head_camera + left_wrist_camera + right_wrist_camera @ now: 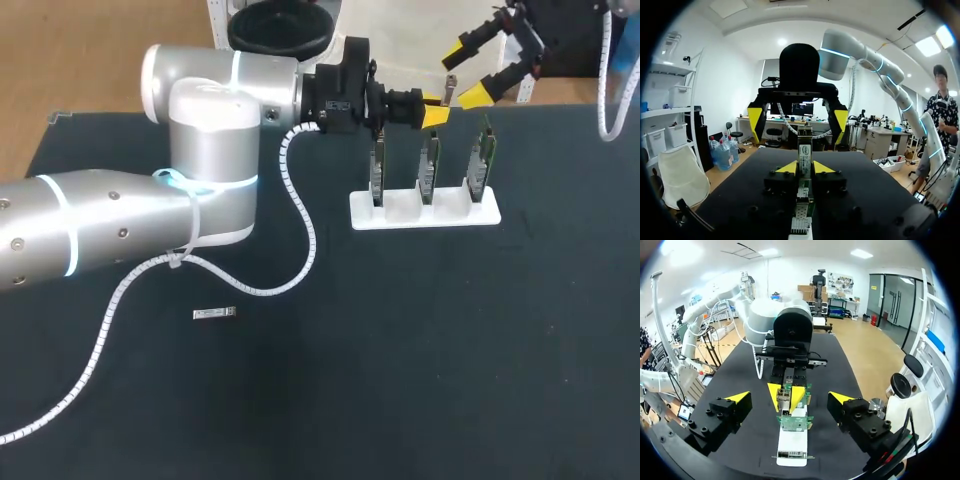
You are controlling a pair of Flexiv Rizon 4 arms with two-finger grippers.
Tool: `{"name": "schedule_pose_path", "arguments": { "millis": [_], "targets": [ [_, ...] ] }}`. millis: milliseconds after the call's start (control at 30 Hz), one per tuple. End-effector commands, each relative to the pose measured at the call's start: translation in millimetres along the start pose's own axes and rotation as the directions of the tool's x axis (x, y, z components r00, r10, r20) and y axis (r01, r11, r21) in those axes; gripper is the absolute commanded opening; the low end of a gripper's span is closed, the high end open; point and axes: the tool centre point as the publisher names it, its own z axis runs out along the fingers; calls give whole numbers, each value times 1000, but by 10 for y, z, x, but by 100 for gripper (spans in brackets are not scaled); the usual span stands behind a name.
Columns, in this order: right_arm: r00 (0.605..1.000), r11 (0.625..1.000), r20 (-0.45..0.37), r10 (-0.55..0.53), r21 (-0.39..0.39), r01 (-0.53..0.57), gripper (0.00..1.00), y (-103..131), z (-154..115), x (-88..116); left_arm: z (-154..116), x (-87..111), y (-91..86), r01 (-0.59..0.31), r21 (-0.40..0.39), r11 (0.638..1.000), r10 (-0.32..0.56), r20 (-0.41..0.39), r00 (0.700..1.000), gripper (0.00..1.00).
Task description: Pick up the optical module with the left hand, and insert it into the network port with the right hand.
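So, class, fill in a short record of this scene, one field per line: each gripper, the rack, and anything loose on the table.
left gripper: shut on an optical module, held over the white rack
right gripper: open, facing the left gripper, not gripping the module
white rack: on the black table, holding three upright network cards
spare optical module: lying flat on the table, apart from both grippers

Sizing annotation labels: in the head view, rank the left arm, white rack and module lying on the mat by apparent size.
1. left arm (nearest the camera, which inflates it)
2. white rack
3. module
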Motion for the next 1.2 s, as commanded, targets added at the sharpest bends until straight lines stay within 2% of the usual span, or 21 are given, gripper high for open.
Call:
{"name": "schedule_pose_path", "arguments": {
  "millis": [33,533,567,600,633,1200],
  "targets": [
    [1000,1000,2,-2,3,2,100,5,22,-9,6,1,23,1,5,1000,-1,-1,1000,0],
    [1000,1000,16,-8,-7,8,100,0,66,-50,6,1,23,1,5,1000,-1,-1,1000,0],
    [1000,1000,17,-9,-7,9,50,1,69,-52,6,1,23,1,5,1000,-1,-1,1000,0],
    [1000,1000,18,-12,-7,12,19,1,71,-52,6,1,23,1,5,1000,-1,-1,1000,0],
    [1000,1000,19,-15,-9,15,0,4,74,-54,6,1,23,1,5,1000,-1,-1,1000,0],
    [1000,1000,19,-15,-8,15,0,-6,91,-49,6,1,23,1,5,1000,-1,-1,1000,0]
  ]
}}
